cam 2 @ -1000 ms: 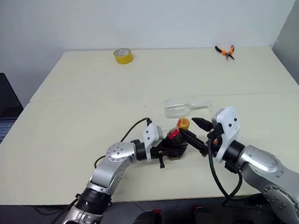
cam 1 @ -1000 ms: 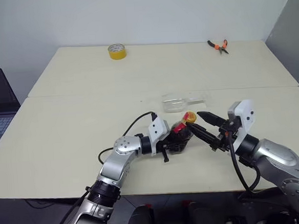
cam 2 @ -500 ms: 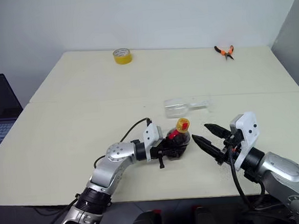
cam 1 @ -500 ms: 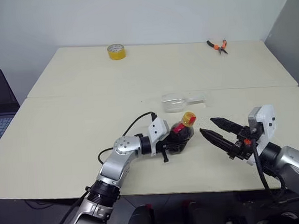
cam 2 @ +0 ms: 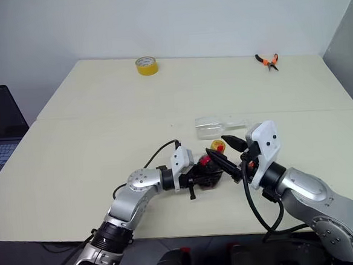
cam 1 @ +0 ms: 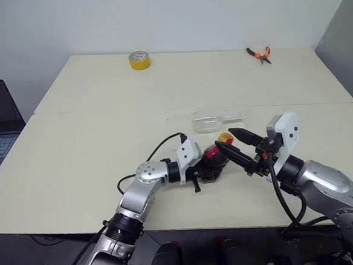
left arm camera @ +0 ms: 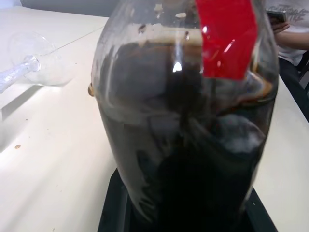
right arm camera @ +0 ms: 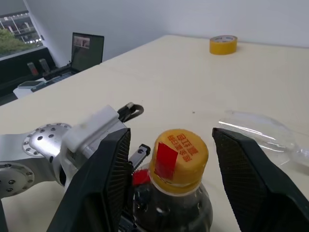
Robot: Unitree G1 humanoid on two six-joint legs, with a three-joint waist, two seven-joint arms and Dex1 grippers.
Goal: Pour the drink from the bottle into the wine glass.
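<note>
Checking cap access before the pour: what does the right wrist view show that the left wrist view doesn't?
Right wrist view: the yellow cap flanked by the fingers of the open right claw, plus the tape roll. Left wrist view: the dark drink up close, reaching the red label. Both: the bottle and the wine glass lying on its side.

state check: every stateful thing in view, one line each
bottle: upright, capped, part full of dark drink
cap: on, between the open right fingers
wine glass: lying on its side, empty
left gripper: shut on the bottle
right gripper: open, astride the cap
</note>
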